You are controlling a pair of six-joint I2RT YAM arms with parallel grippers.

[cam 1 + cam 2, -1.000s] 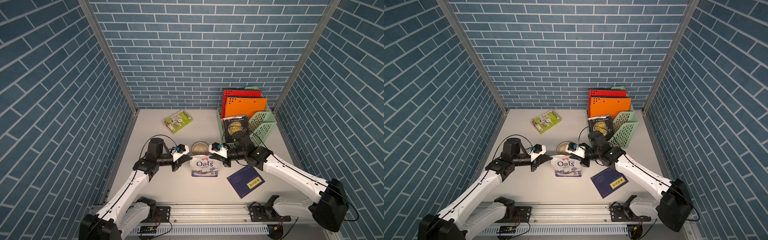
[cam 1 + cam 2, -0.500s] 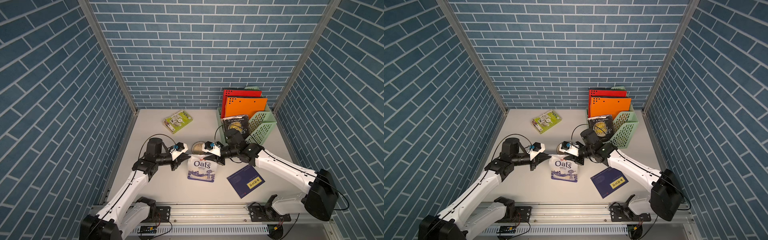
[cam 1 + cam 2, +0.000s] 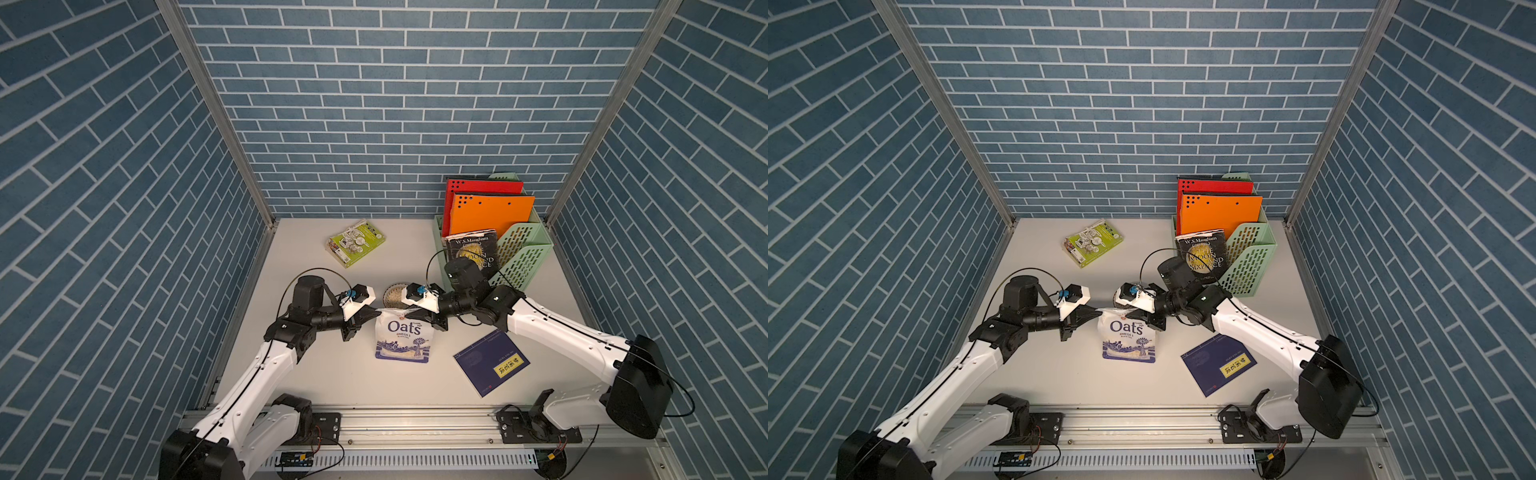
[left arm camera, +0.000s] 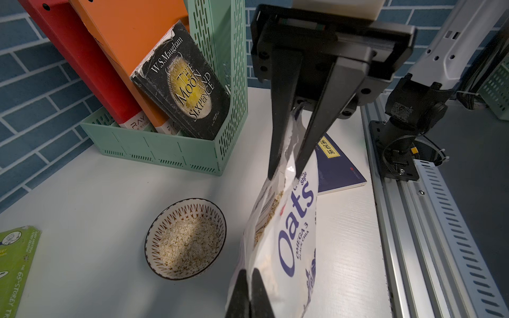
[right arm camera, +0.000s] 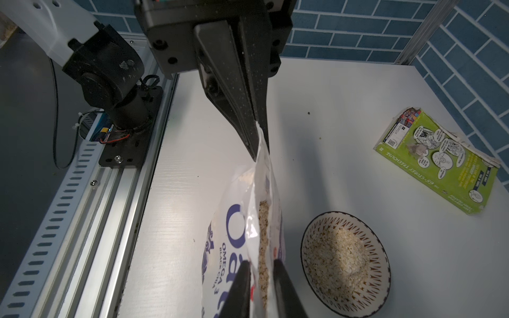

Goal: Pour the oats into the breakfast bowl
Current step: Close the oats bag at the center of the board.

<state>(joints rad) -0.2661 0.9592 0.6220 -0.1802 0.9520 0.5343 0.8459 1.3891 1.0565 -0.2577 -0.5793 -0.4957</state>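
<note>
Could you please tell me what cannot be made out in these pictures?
- Breakfast bowl: in both top views, partly hidden behind the right pincer.
- Pouch fill level: the printed front hides it in both top views.
- Right pincer's hold: in the wrist views, pouch film hides the contact.

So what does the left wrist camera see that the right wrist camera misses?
Left wrist only: the mint file holder with a red folder and an orange folder, The Moon and Sixpence, and the navy booklet. Right wrist only: the whole cartoon cover of the green Treehouse book. Both: the Oats pouch and the breakfast bowl holding oats.
</note>
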